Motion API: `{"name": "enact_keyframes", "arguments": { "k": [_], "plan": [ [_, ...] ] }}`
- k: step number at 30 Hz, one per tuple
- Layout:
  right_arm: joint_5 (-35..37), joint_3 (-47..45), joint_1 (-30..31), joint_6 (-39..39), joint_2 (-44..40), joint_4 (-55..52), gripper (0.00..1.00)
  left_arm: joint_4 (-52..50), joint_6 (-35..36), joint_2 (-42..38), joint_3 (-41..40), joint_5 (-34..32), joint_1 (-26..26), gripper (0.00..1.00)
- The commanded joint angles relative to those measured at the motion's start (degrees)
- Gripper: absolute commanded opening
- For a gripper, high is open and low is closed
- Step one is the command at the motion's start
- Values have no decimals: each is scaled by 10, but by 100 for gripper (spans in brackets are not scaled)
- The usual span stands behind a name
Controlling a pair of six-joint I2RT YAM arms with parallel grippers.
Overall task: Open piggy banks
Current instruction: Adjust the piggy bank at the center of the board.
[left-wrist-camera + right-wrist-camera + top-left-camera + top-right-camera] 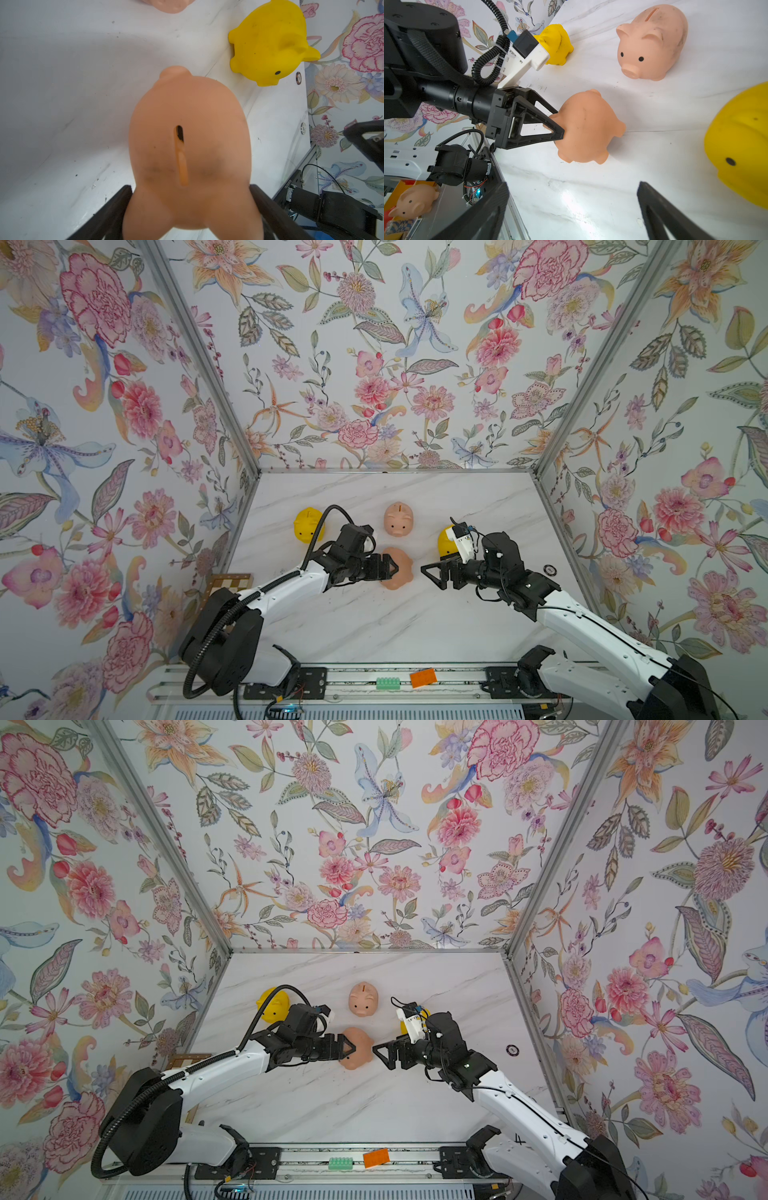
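At 9 o'clock on the marble tabletop (374, 626), a checkered board (231, 579) shows partly behind the left arm. The left yellow piggy bank (305, 524) stands at about 10 o'clock, partly behind the arm's black cable.

The left hand (390, 568) reaches toward 3 o'clock and is clamped on the gripped peach-pink piggy bank (401, 572) near the middle of the tabletop. In the right wrist view its fingers (550, 136) press on opposite flanks at one end of this pig. In the left wrist view the coin slot (180, 153) faces the camera, between the two fingers. Whether the pig touches the tabletop cannot be told.

At 12 o'clock from it, and apart from it, the upright peach-pink piggy bank (398, 519) stands on its feet. Its slot is on top and its snout points toward 6 o'clock. At 6 o'clock, a green toy brick (388, 683) and an orange block (423, 677) lie side by side on the metal rail (457, 691) between the arm bases.

The right hand (432, 572) points toward 9 o'clock with its jaws spread wide and nothing between them. Its nearer fingertip sits just beside the gripped pig. The right wrist view shows only bare tabletop between its fingers (483, 209).

The right yellow piggy bank (444, 541) stands at 2 o'clock from the gripped pig, mostly hidden in both top views behind the right wrist camera mount. At 3 o'clock, a small black disc (549, 570) lies close to the right wall.
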Motion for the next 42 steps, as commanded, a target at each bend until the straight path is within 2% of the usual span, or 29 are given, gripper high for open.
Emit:
{"name": "enact_keyframes", "arguments": {
  "k": [1, 6, 22, 25, 30, 36, 40, 42],
  "plan": [
    [1, -14, 4, 37, 22, 35, 98, 25, -11, -6, -28, 23, 10, 90],
    [0, -23, 10, 53, 34, 67, 98, 27, -4, -9, -36, 21, 21, 98],
    [3, -13, 14, 66, 122, 133, 97, 47, 9, -7, -51, 32, 53, 99],
    [76, 7, 14, 81, 158, 109, 89, 50, 9, -14, -51, 33, 58, 99],
    [117, 53, 29, 81, 238, 91, 78, 61, 14, -29, -51, 39, 71, 99],
    [143, 71, 54, 92, 298, 126, 68, 69, 20, -26, -43, 53, 84, 99],
    [143, 73, 74, 93, 321, 145, 67, 75, 25, -16, -38, 47, 85, 99],
    [145, 71, 86, 93, 326, 150, 67, 70, 39, -17, -31, 23, 85, 99]
  ]
}}
